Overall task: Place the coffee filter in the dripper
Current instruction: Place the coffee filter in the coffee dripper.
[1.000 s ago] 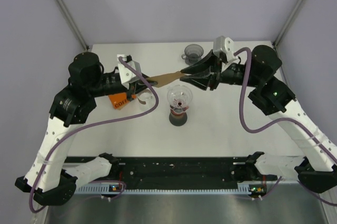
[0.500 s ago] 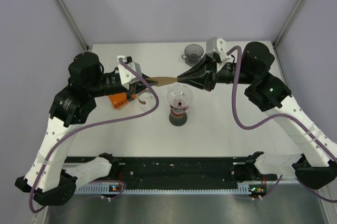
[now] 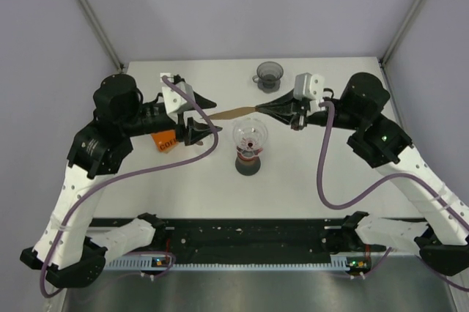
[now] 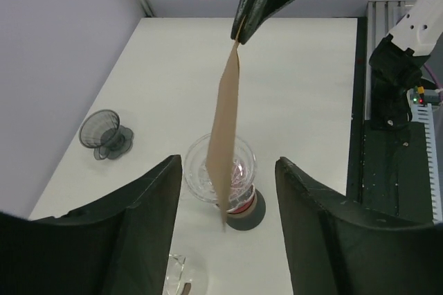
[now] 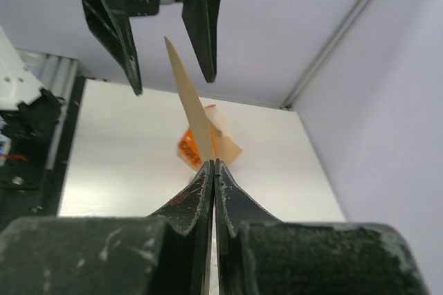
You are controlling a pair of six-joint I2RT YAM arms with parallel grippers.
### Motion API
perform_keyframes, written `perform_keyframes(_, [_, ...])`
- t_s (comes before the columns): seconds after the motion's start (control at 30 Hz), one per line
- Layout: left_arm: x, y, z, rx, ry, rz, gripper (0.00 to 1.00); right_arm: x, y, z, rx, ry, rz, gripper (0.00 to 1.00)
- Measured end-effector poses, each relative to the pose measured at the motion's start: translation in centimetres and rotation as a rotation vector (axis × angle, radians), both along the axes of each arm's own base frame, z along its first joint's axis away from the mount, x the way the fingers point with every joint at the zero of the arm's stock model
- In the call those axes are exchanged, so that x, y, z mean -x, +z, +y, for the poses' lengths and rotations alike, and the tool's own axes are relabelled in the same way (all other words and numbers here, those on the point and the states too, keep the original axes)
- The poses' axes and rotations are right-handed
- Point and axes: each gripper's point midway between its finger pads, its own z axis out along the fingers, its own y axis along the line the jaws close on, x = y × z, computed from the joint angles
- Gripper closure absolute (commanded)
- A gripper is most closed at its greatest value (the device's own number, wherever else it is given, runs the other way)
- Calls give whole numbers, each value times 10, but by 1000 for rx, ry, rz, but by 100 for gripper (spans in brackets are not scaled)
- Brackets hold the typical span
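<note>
A flat brown coffee filter (image 3: 234,113) hangs in the air above the table, edge-on in both wrist views (image 4: 225,125) (image 5: 185,104). My right gripper (image 3: 258,109) is shut on its right end (image 5: 212,165). My left gripper (image 3: 203,115) stands open around the filter's other end, its fingers (image 4: 149,229) apart on either side and not touching it. The clear glass dripper (image 3: 250,135) sits on a dark round base, just in front of and below the filter (image 4: 220,170).
A small dark grey cone-shaped cup (image 3: 269,72) stands at the back of the table (image 4: 102,132). An orange filter packet (image 3: 164,140) lies under the left arm (image 5: 194,146). Black rail (image 3: 249,242) along the near edge.
My left gripper has opened and let go of the filter. My right gripper has shut on the filter's right end and now holds it alone.
</note>
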Motion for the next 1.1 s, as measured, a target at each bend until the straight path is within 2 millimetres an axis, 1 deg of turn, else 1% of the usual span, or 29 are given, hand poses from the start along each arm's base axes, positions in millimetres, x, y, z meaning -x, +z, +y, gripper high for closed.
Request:
perform_keyframes(0.13, [5, 5, 0, 34, 0, 41, 27, -10, -10, -9, 42, -64, -158, 100])
perform_keyframes(0.17, [6, 8, 0, 50, 3, 56, 25, -12, -15, -10, 60, -65, -202, 100])
perform_keyframes(0.23, [5, 15, 1, 89, 17, 91, 23, -11, -30, -13, 107, -54, -286, 100])
perform_keyframes(0.33, [2, 30, 3, 175, 56, 166, 26, -6, -49, -16, 165, -17, -364, 100])
perform_keyframes(0.4, [1, 37, 2, 218, 69, 223, 29, -2, -52, -15, 188, 10, -413, 100])
perform_keyframes(0.47, [-2, 34, 0, 235, 84, 307, 30, 3, -54, -15, 210, 42, -471, 100])
perform_keyframes(0.57, [-10, 32, -6, 254, 103, 433, 27, 12, -53, -12, 220, 92, -555, 100])
perform_keyframes(0.6, [-13, 31, -7, 267, 108, 476, 20, 14, -52, -12, 222, 107, -581, 100])
perform_keyframes(0.7, [-23, 8, -11, 283, 120, 622, 11, 21, -37, -11, 205, 141, -657, 100])
perform_keyframes(0.73, [-23, -2, -13, 280, 114, 670, 9, 23, -30, -11, 196, 151, -683, 100])
perform_keyframes(0.8, [-18, -12, -16, 264, 69, 713, 7, 26, -15, -9, 177, 174, -731, 100])
perform_keyframes(0.87, [-8, -12, -16, 236, 9, 685, 4, 30, -1, -6, 163, 202, -771, 100])
perform_keyframes(0.9, [-2, -7, -15, 216, -19, 644, 2, 31, 5, -4, 154, 217, -790, 100])
perform_keyframes(0.97, [9, 12, -10, 189, -60, 528, 1, 33, 10, -1, 146, 246, -813, 100])
perform_keyframes(1.03, [20, 34, -5, 183, -94, 397, 1, 35, 8, 3, 143, 285, -823, 100])
perform_keyframes(1.07, [27, 42, -2, 182, -112, 340, 1, 38, 5, 4, 142, 307, -822, 100])
perform_keyframes(1.1, [34, 44, -1, 180, -130, 315, 1, 40, 0, 5, 144, 331, -817, 100])
